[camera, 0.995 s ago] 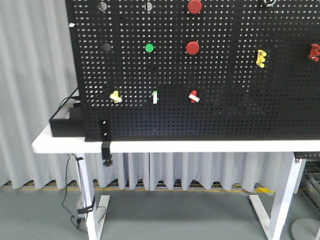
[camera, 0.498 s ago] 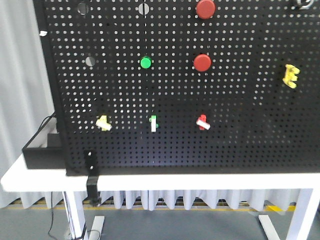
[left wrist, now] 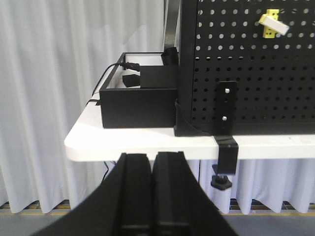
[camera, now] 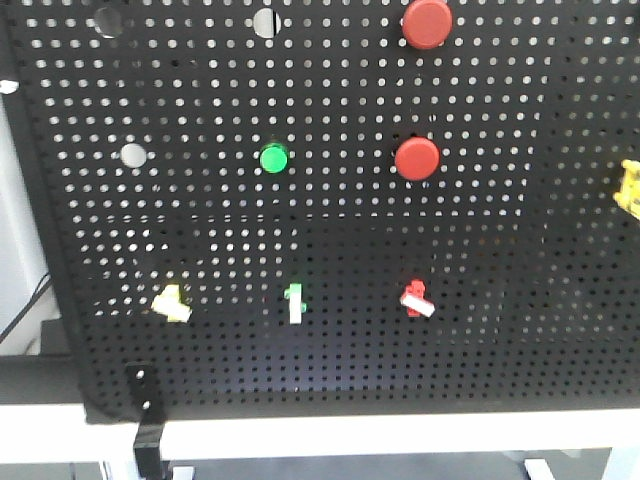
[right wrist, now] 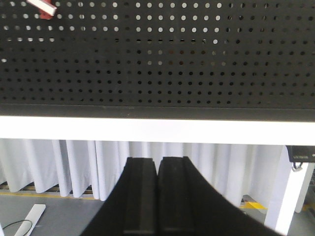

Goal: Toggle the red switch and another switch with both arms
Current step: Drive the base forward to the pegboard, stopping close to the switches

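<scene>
The tiny red toggle switch with a white lever [camera: 417, 299] is mounted low on the black perforated panel [camera: 330, 220], the tiny pale yellow toggle switch [camera: 172, 302] well to its left, levers presented outward. The left gripper [left wrist: 153, 158] and the right gripper [right wrist: 158, 161] are held low, apart from the panel, jaws pressed together on nothing, probably so a narrow tip can flick each lever.

1. The left claw [left wrist: 153, 162] sits at bottom centre, its black fingers pressed together with nothing between them.
2. Above it runs the white table [left wrist: 123, 145] edge.
3. Far up-right, the pale yellow switch [left wrist: 272, 23] sits on the black pegboard [left wrist: 256, 78].
4. A black box [left wrist: 138, 105] stands above, slightly left.
</scene>
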You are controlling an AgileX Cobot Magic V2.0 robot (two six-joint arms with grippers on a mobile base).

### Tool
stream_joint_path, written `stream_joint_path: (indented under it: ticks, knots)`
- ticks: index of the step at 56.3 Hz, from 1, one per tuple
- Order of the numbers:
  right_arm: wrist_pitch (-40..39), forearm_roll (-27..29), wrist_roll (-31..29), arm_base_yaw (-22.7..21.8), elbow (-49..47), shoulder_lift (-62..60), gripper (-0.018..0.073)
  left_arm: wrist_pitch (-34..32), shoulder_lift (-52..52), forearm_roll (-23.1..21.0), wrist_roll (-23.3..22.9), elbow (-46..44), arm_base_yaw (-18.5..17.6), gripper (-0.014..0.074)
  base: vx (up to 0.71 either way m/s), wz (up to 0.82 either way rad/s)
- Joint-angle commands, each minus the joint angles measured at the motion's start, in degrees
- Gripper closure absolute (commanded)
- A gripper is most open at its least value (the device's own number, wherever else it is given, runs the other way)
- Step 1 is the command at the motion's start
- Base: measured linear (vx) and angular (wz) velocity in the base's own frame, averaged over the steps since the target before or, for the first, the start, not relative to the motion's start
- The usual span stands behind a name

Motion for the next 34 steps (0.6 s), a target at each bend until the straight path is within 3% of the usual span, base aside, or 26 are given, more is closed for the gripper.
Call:
stream_joint_path:
  ticks: [1, 34]
  knots:
    - [-4.8, -0.5, -0.1, 0.0, 0.3, -0.6, 0.0566, -4.9, -1.1, -0.1, -0.5, 1.2, -0.3, 0.0594, 0.17, -0.02]
    - [-4.8, -0.5, -0.1, 0.0, 0.3, -0.6, 0.0566, -4.9, -1.1, -0.1, -0.5, 1.2, -0.3, 0.0594, 0.11, -0.02]
